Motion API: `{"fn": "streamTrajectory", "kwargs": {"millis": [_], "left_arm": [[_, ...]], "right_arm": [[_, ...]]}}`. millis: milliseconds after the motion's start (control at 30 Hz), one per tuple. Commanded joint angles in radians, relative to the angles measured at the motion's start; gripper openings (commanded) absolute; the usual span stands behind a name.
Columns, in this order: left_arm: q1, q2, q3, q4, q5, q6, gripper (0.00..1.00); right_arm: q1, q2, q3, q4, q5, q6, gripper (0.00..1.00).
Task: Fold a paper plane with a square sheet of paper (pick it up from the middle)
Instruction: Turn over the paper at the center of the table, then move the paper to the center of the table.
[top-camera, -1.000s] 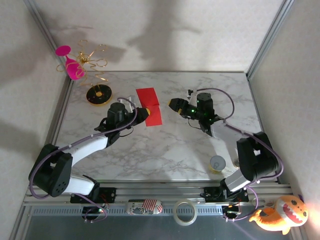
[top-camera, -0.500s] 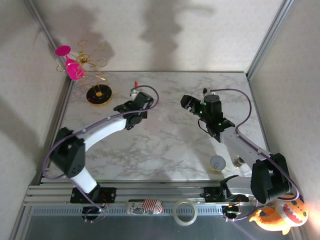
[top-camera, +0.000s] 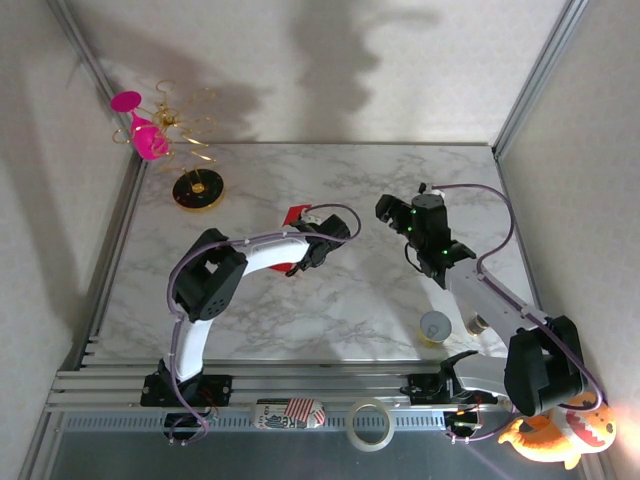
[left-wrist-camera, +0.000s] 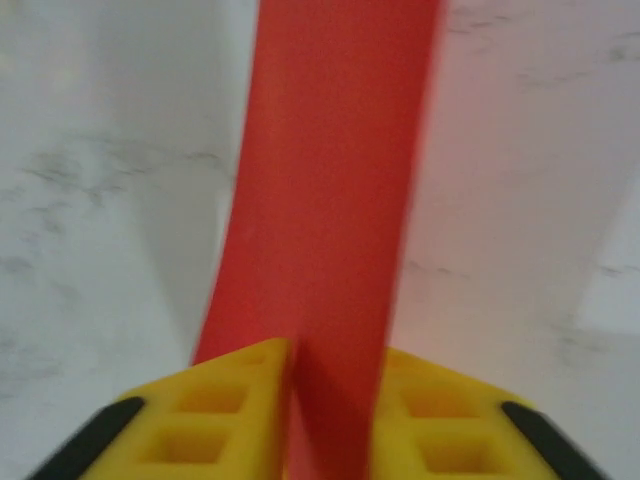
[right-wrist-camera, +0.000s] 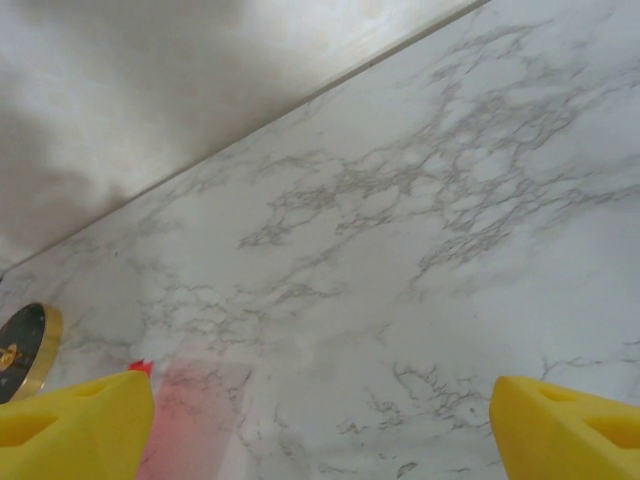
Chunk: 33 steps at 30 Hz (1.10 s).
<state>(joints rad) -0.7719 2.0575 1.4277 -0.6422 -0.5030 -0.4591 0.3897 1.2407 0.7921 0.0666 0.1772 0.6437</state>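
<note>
Flanking thin bright red paper (left-wrist-camera: 330, 180), left gripper (left-wrist-camera: 335, 365) fingers stood barely parted, grip unclear; right gripper (right-wrist-camera: 322, 405), 3 o'clock, gaped

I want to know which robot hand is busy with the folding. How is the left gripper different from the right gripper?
The left gripper has the red paper between its fingers; the right gripper has nothing between its own, just bare table. The left gripper's fingers sit close together; the right gripper's fingers stand wide apart. Both have yellow fingers.
</note>
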Motion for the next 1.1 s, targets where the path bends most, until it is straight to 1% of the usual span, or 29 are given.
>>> {"fn": "streamTrajectory", "kwargs": {"millis": [0, 100, 200, 267, 333, 400, 500, 633, 733, 767, 900, 1067], "left_arm": [[0.027, -0.063, -0.007, 0.082, 0.185, -0.045, 0.35], [0.073, -0.138, -0.071, 0.184, 0.353, -0.054, 0.48], [0.133, -0.234, -0.159, 0.292, 0.496, -0.076, 0.59], [0.188, -0.309, -0.239, 0.378, 0.584, -0.112, 0.67], [0.239, -0.379, -0.32, 0.465, 0.643, -0.154, 0.71], [0.288, -0.44, -0.394, 0.529, 0.661, -0.196, 0.75], [0.361, -0.517, -0.485, 0.582, 0.647, -0.246, 0.81], [0.445, -0.619, -0.605, 0.658, 0.671, -0.29, 0.9], [0.497, -0.685, -0.678, 0.705, 0.679, -0.317, 0.97], [0.512, -0.702, -0.697, 0.716, 0.68, -0.323, 0.99], [0.553, -0.745, -0.739, 0.73, 0.688, -0.332, 1.0], [0.573, -0.751, -0.753, 0.739, 0.709, -0.336, 1.0]], "right_arm": [[-0.019, -0.016, -0.018, -0.036, 0.023, 0.031, 0.86], [-0.023, 0.009, -0.011, -0.026, -0.035, 0.016, 0.84], [-0.021, 0.052, 0.015, -0.004, -0.145, -0.023, 0.78], [0.0, 0.089, 0.038, 0.003, -0.191, -0.03, 0.76], [0.038, 0.135, 0.066, 0.014, -0.226, -0.031, 0.75], [0.093, 0.202, 0.105, 0.022, -0.251, -0.032, 0.72], [0.189, 0.33, 0.187, 0.015, -0.275, -0.027, 0.67], [0.297, 0.498, 0.289, 0.048, -0.375, -0.01, 0.59], [0.371, 0.623, 0.393, 0.009, -0.411, -0.013, 0.53], [0.387, 0.663, 0.43, -0.009, -0.418, -0.019, 0.51], [0.418, 0.774, 0.53, -0.082, -0.419, -0.031, 0.49], [0.424, 0.845, 0.57, -0.14, -0.412, -0.062, 0.48]]}}
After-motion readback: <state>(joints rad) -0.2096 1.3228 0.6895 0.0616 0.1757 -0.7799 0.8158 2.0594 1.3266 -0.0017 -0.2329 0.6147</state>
